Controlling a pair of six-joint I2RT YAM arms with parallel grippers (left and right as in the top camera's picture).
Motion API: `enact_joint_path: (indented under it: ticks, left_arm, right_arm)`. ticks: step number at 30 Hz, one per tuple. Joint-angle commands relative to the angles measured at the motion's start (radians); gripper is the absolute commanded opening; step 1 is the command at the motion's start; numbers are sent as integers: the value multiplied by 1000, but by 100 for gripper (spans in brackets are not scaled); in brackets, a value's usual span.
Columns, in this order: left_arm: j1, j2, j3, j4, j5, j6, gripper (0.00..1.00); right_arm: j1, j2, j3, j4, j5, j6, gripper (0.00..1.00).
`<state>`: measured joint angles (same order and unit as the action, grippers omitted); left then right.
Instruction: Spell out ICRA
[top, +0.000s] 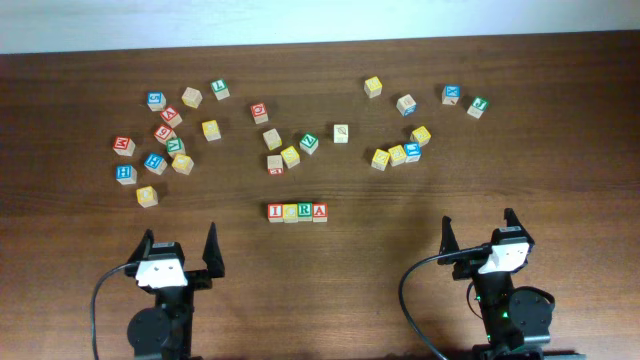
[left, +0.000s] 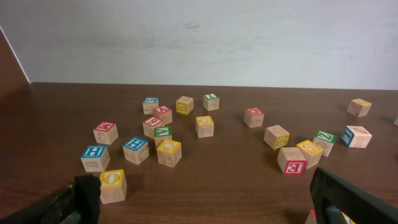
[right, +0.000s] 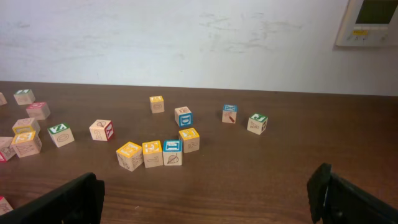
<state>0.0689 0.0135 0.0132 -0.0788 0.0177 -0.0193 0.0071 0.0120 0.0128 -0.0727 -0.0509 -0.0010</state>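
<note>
ICRA row (top: 297, 211) is sitting on the desk (top: 560, 200), a little toward the robot side of centre in the overhead view. It is made up of four cubes lying side by side and touching, reading red I (top: 275, 211), yellow C (top: 290, 212), green R (top: 305, 211), red A (top: 320, 211) from left to right. The row is lying straight, somewhat nearer the left end effector (top: 180, 236) than the right end effector (top: 478, 220), and well apart from both. Both end effectors are hanging released, jaws spread wide and grasping nothing, each pointing toward the far edge of the desk. The left wrist view is showing its dark fingers (left: 81, 196) at the lower corners with desk wood between them; the right wrist view is showing its own fingers (right: 68, 202) the same way. Loose cubes are lying scattered beyond the row in three groups: a left cluster (top: 165, 130), a middle group (top: 290, 145) and a right group (top: 410, 150). In the right wrist view three of these, two yellow and one blue, are standing in a touching line (right: 152, 154). A white wall (left: 199, 37) is running behind the desk, carrying a wall panel (right: 370, 22).
</note>
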Motion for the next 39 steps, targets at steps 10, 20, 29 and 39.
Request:
enact_joint_path:
  ticks: [10, 20, 29, 39]
  left_arm:
    - [-19, -9, -4, -5, -26, 11, 99]
    - [-19, -8, -4, -5, -26, 12, 99]
    - [-19, -8, -4, -5, -26, 12, 99]
    - [-19, -8, -4, -5, -26, 12, 99]
  right_arm:
    - [1, -9, -7, -2, -9, -3, 98]
    - [1, -9, -7, -2, -9, -3, 98]
    - [0, -9, -7, -2, -8, -3, 98]
    - [0, -9, -7, -3, 3, -3, 98]
